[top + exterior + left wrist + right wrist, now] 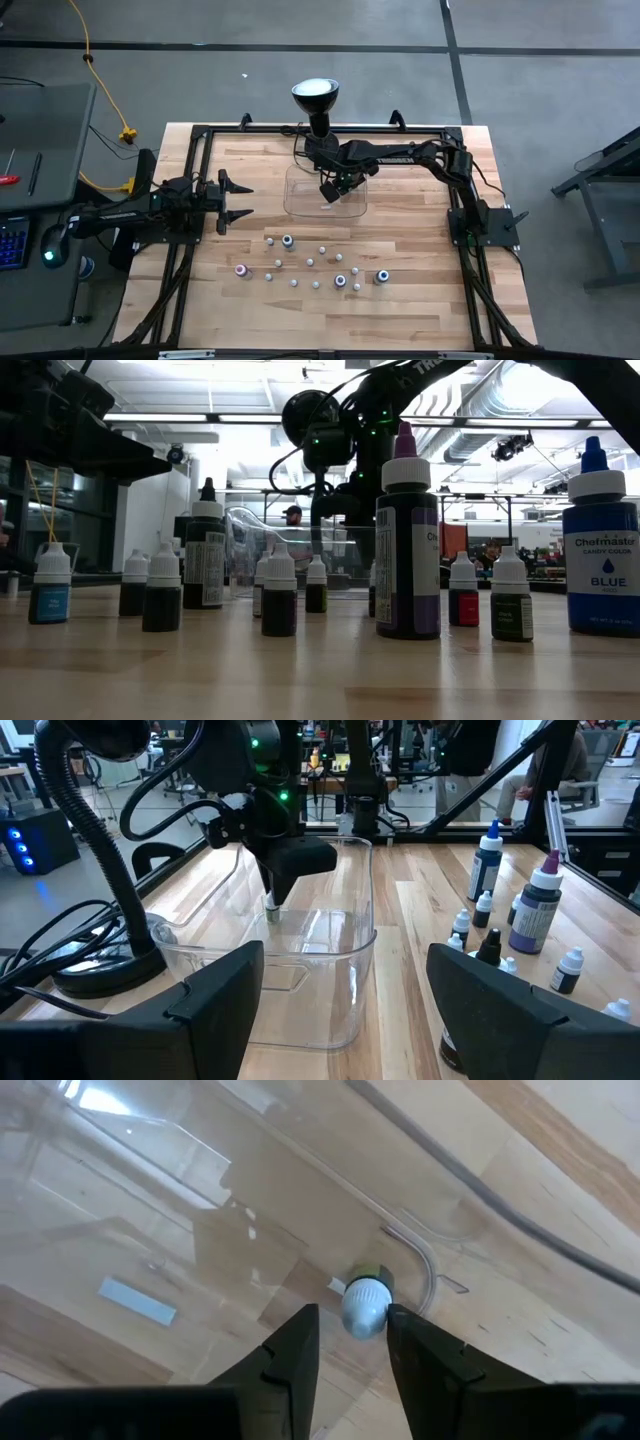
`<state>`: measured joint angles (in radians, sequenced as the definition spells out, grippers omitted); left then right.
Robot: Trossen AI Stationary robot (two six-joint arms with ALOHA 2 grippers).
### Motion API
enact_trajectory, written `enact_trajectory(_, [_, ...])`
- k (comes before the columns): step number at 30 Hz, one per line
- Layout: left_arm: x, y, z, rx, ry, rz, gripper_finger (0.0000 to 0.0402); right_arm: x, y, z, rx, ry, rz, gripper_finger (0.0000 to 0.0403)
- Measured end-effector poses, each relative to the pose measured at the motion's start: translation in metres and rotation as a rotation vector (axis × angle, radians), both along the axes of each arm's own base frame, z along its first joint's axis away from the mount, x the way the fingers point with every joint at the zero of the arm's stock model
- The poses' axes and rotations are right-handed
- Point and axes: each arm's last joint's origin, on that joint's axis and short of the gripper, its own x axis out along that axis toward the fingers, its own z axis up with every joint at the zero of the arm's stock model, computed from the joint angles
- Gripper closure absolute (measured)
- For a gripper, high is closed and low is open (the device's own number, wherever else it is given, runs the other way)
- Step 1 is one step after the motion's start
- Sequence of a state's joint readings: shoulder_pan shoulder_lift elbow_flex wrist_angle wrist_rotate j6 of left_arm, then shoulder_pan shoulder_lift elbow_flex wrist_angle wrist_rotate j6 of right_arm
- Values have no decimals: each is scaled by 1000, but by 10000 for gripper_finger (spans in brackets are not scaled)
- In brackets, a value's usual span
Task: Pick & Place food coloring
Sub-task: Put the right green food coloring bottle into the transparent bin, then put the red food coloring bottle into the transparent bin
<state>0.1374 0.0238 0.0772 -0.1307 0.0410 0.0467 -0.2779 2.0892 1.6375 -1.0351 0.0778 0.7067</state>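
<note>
- Wood table (pixel 400 310), grey concrete floor all round, workshop behind.
- Roughly fourteen little bottles (pixel 287 241) sit loose at 6 o'clock from the one clear tray (pixel 300 203).
- Right gripper (pixel 350 1342) is pinching one bottle (pixel 366 1305) over that tray; left gripper (pixel 240 200) is spread wide at 9 o'clock.

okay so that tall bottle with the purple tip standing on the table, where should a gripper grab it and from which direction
Grip the tall bottle across its white cap, or the shoulder just below, coming straight down from above. It stands upright and rises above the small bottles crowded beside it, so the top looks freest, while a side approach would probably knock them. The pointed tip leaves the fingers little to hold.
</note>
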Motion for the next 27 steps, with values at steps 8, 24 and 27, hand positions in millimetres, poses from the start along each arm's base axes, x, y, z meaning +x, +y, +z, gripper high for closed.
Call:
enact_trajectory(8, [0, 0, 0, 0, 0, 0, 124, 0, 1, 1, 4, -2, 6, 292])
enact_trajectory(24, [0, 0, 0, 0, 0, 0, 124, -4, 3, 19, -29, -12, 39, 292])
enact_trajectory(27, [0, 0, 0, 0, 0, 0, 124, -8, 4, 26, -42, -5, 37, 292])
